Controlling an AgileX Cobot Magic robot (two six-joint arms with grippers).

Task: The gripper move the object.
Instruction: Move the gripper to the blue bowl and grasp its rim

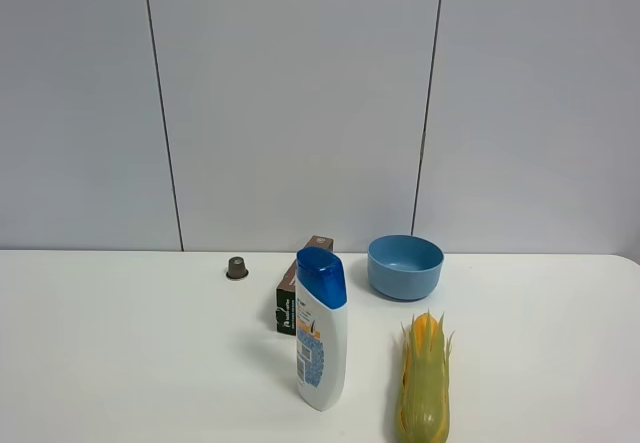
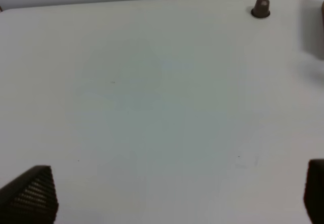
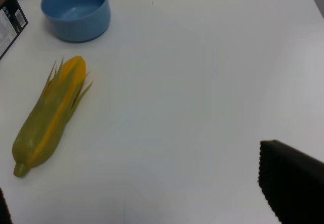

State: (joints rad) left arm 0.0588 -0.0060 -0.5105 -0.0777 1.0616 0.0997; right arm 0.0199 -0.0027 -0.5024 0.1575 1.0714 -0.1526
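Observation:
The light-blue bowl [image 1: 405, 265] stands upright and empty at the back of the white table [image 1: 120, 363], right of the middle. It also shows in the right wrist view [image 3: 76, 10], far from my right gripper [image 3: 147, 201]. That gripper is open and empty, with one dark finger [image 3: 293, 183] in view and only a sliver of the other at the frame edge. My left gripper [image 2: 172, 198] is open and empty over bare table, its fingertips [image 2: 30, 193] spread wide. Neither arm shows in the exterior high view.
A white shampoo bottle with a blue cap [image 1: 321, 329] stands in front of a dark box [image 1: 298, 297]. A yellow-green corn cob [image 1: 424, 379] [image 3: 50, 114] lies in front of the bowl. A small brown capsule [image 1: 237, 267] [image 2: 261, 7] sits at the back left.

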